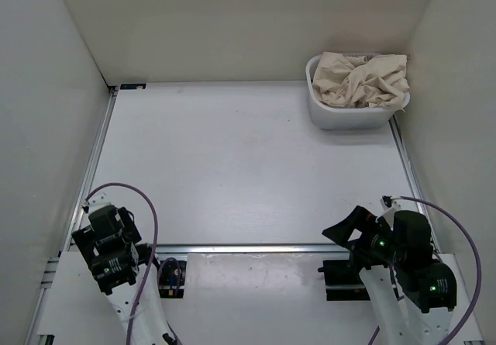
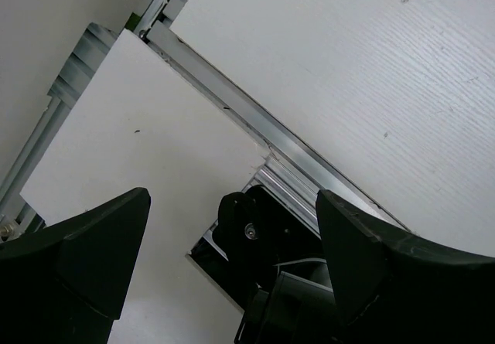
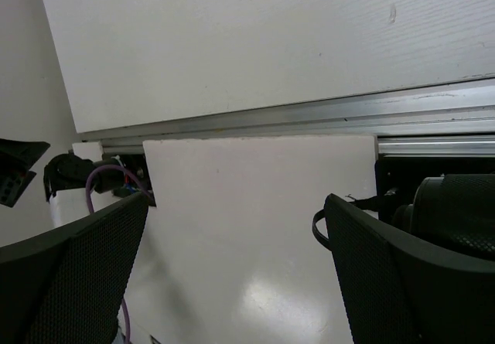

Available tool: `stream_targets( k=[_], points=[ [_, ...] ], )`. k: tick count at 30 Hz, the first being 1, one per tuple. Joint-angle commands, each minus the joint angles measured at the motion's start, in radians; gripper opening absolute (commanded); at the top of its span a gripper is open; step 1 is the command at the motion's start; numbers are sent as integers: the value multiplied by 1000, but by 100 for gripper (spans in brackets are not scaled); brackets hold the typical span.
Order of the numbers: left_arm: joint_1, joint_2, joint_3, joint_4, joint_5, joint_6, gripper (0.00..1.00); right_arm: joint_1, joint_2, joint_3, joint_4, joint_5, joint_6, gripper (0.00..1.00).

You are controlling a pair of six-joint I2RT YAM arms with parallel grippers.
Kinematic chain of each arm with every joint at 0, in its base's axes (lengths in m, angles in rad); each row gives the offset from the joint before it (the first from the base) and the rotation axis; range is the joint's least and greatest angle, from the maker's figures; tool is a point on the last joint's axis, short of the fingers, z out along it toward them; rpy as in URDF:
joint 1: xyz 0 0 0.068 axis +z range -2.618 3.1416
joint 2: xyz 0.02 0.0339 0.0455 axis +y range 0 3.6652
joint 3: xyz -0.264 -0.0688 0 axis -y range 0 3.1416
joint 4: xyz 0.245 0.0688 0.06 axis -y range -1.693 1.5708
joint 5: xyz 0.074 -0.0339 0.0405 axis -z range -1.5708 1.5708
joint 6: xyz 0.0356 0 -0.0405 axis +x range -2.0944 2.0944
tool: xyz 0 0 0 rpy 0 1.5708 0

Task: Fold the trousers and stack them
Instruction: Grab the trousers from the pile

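The beige trousers point(image 1: 363, 80) lie crumpled in a white basket point(image 1: 353, 117) at the table's far right corner. My left gripper point(image 1: 108, 261) rests at the near left edge by its base, far from the basket. In the left wrist view it point(image 2: 232, 274) is open and empty over the white base plate. My right gripper point(image 1: 349, 232) rests at the near right edge. In the right wrist view it point(image 3: 236, 270) is open and empty over the white plate. The trousers show in neither wrist view.
White walls enclose the table on the left, back and right. An aluminium rail point(image 1: 256, 248) runs along the near edge between the arm bases. Purple cables point(image 1: 147, 229) loop beside both arms.
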Motion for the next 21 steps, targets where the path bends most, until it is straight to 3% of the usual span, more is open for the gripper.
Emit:
stream_targets(
  k=[1, 6, 11, 15, 20, 21],
  points=[
    [12, -11, -24, 5, 13, -1, 100, 4, 16, 54, -119, 38, -37, 99],
    [12, -11, -43, 5, 22, -1, 100, 13, 92, 176, -119, 74, -167, 99],
    [12, 102, 86, 57, 104, -1, 100, 13, 306, 491, -119, 189, -263, 99],
    [12, 273, 290, 127, 268, -1, 100, 13, 651, 751, -64, 376, -298, 99],
    [12, 527, 486, 213, 467, -1, 100, 13, 1020, 1004, 207, 551, -320, 99],
    [12, 614, 503, 229, 486, -1, 100, 13, 1154, 1047, 238, 580, -329, 99]
  ],
)
